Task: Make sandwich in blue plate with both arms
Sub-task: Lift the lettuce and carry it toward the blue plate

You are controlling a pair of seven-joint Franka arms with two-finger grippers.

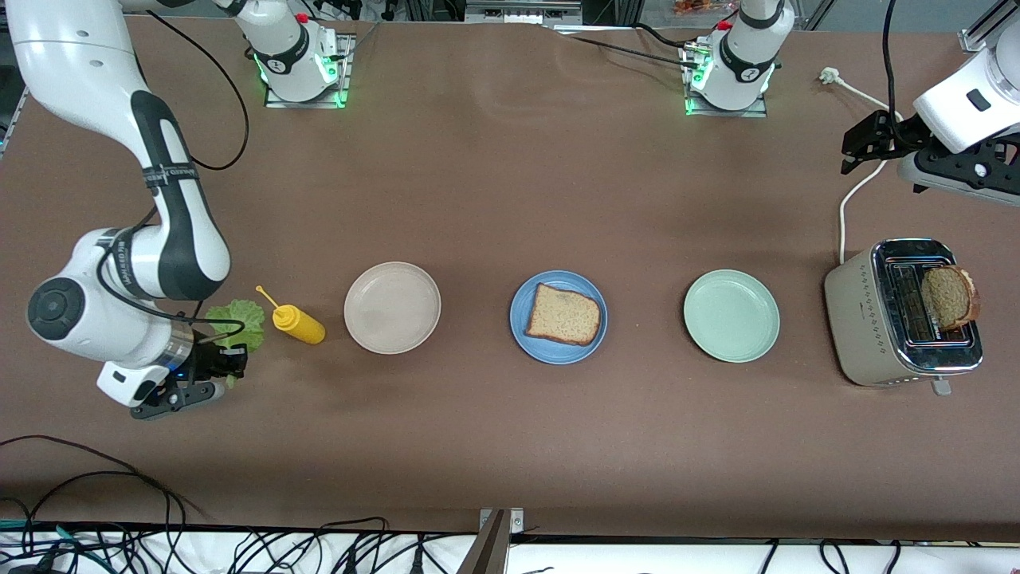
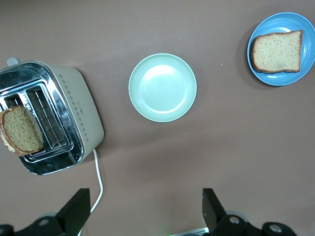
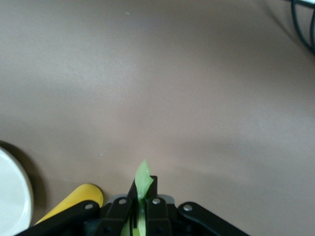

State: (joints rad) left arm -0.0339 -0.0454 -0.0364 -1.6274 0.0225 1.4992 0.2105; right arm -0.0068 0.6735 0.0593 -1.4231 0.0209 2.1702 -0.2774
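On blue plate, mid-table: one bread slice laid. At right arm's end, right gripper clamped on lettuce leaf; left gripper waiting, spread wide, empty. Remaining, probably: lettuce, then second slice from toaster.

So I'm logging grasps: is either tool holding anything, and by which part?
The right tool is shut on the lettuce leaf, pinching its edge. The left tool is open, holding nothing.

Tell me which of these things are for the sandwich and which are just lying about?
For the sandwich:
- blue plate, one bread slice on it
- lettuce leaf, pinched in the right tool
- second bread slice, standing in the toaster
- left tool, open, waiting

Lying about:
- cream plate
- mint-green plate
- yellow squeeze bottle
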